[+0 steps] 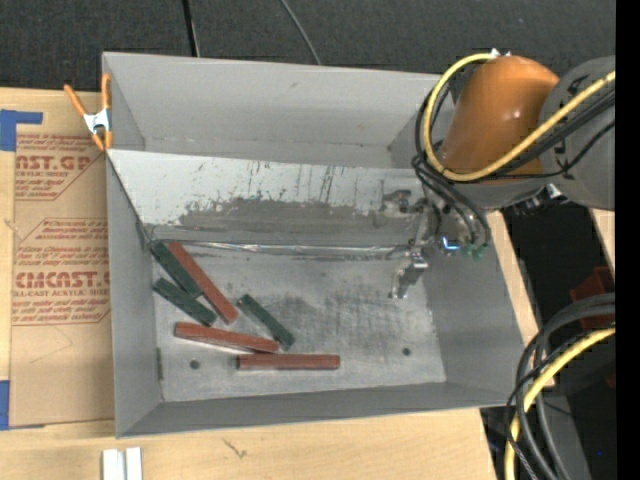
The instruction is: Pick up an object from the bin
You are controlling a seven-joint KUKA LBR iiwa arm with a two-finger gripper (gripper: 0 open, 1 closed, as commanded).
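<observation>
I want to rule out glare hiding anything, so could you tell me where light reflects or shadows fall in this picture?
Camera view: a bright highlight sits on the arm's orange cover. Camera view: the bin floor shows a pale scuffed sheen towards its back, but no strong glare. Camera view: I can make out no hard shadow under the hand. Camera view: the red-brown and dark green sticks at lower left lie in even light.

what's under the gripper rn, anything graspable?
Only bare, scratched bin floor shows below the gripper. The red-brown sticks and dark green sticks lie away at the bin's left. The spot the gripper itself covers is hidden.
</observation>
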